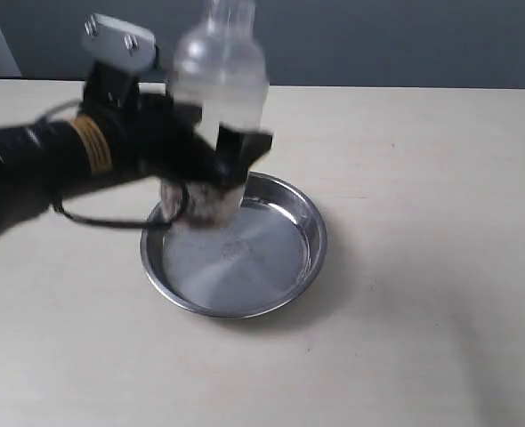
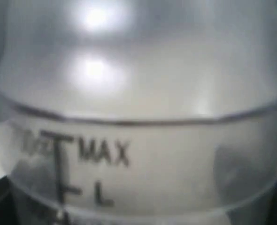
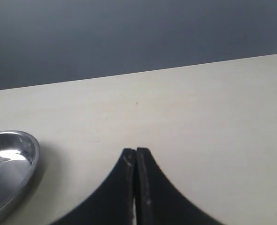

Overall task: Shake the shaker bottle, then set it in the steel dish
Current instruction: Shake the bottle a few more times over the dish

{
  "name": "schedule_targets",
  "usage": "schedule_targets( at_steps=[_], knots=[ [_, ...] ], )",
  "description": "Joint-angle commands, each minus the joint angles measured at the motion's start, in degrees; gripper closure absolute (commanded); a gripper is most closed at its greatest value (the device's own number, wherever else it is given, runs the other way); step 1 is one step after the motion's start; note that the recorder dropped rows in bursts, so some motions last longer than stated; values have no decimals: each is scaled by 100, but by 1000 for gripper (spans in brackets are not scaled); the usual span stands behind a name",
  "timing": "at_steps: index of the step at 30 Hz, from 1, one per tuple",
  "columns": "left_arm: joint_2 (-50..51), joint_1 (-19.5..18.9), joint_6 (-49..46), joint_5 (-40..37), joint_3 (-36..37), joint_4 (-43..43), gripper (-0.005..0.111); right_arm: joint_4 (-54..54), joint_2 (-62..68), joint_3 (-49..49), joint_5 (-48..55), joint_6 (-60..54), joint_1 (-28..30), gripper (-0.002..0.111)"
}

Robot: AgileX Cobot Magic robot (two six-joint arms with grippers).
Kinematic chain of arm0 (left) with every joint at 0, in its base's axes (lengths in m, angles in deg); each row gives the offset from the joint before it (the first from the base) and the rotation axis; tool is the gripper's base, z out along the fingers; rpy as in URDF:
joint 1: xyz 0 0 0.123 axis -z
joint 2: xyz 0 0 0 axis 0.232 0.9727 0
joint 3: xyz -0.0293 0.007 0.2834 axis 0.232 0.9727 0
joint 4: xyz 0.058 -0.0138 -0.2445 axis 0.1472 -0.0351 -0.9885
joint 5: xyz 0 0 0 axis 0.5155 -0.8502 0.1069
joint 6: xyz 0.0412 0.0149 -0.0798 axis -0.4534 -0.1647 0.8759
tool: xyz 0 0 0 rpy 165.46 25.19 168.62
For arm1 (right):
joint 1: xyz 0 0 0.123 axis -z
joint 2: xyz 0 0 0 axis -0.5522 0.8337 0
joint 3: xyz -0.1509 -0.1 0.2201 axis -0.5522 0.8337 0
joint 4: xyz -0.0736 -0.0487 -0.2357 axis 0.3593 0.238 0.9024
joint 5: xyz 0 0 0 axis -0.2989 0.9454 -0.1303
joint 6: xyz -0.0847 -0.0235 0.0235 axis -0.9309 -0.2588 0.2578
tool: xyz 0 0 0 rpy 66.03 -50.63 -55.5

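First, the outside view: the left gripper (image 1: 216,147) reaches in from the left and is clamped on the bottle (image 1: 220,76). It grips partway up the body, one dark finger (image 1: 245,149) showing on the near side. The bottle stands roughly upright, neck uppermost. Its lower end is blurred over the back left part of the dish (image 1: 320,240), so I cannot tell whether it touches the metal or hangs just above it. The dish sits flat on the table (image 1: 423,178), its middle bare.

From the left wrist camera, the bottle (image 2: 143,93) fills nearly the whole picture: frosted wall, a seam line and the printed word MAX. Only dark slivers of the gripper show at the lower corners.

From the right wrist camera, the right gripper (image 3: 136,159) has its fingertips pressed together on nothing, over bare table (image 3: 199,117). The dish (image 3: 11,154) lies off to one side, apart from it.

As for risks, the bottle looks nearer the rim than the centre. Let go there, its base could land on the raised edge and tip, and grains might escape through the neck. The plastic looks smooth, so a hard shake might make it slide in the grip. A low pass could also knock the light dish out of place.
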Motion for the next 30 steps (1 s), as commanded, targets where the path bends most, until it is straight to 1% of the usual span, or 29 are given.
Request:
schedule_targets(
  at_steps=[1, 3, 4, 7, 8, 10, 12, 14, 15, 18, 19, 20, 21, 23, 24, 26, 29, 30],
  knots=[
    [77, 129, -82, 51, 100, -225, 106, 17, 10, 7, -78, -20, -13, 109],
    [533, 140, 60, 227, 508, -447, 106, 17, 10, 7, -78, -20, -13, 109],
    [534, 140, 203, 352, 551, -447, 106, 17, 10, 7, -78, -20, -13, 109],
    [-71, 130, 208, 1127, 240, -288, 106, 17, 10, 7, -78, -20, -13, 109],
    [-328, 130, 104, 1223, 28, -130, 106, 17, 10, 7, -78, -20, -13, 109],
    [-543, 130, 1, 742, -176, -59, 106, 17, 10, 7, -78, -20, -13, 109],
    [-205, 185, 7, 194, 88, -70, 106, 17, 10, 7, -78, -20, -13, 109],
    [271, 160, 21, 256, 427, -211, 106, 17, 10, 7, -78, -20, -13, 109],
    [330, 129, 98, 412, 443, -266, 106, 17, 10, 7, -78, -20, -13, 109],
    [-231, 129, 91, 1182, 30, -134, 106, 17, 10, 7, -78, -20, -13, 109],
    [-392, 129, -50, 1120, -156, -56, 106, 17, 10, 7, -78, -20, -13, 109],
    [-484, 129, -129, 809, -296, -36, 106, 17, 10, 7, -78, -20, -13, 109],
    [-444, 129, -129, 452, -274, -100, 106, 17, 10, 7, -78, -20, -13, 109],
    [80, 140, -129, 153, 180, -213, 106, 17, 10, 7, -78, -20, -13, 109],
    [444, 127, -129, 278, 439, -375, 106, 17, 10, 7, -78, -20, -13, 109],
    [805, 127, -129, 701, 662, -674, 106, 17, 10, 7, -88, -20, -13, 109],
    [524, 127, -182, 1675, 553, -594, 106, 17, 10, 7, -88, -20, -13, 109],
    [362, 127, -400, 1952, 411, -605, 106, 17, 10, 7, -88, -20, -13, 109]
  ],
)
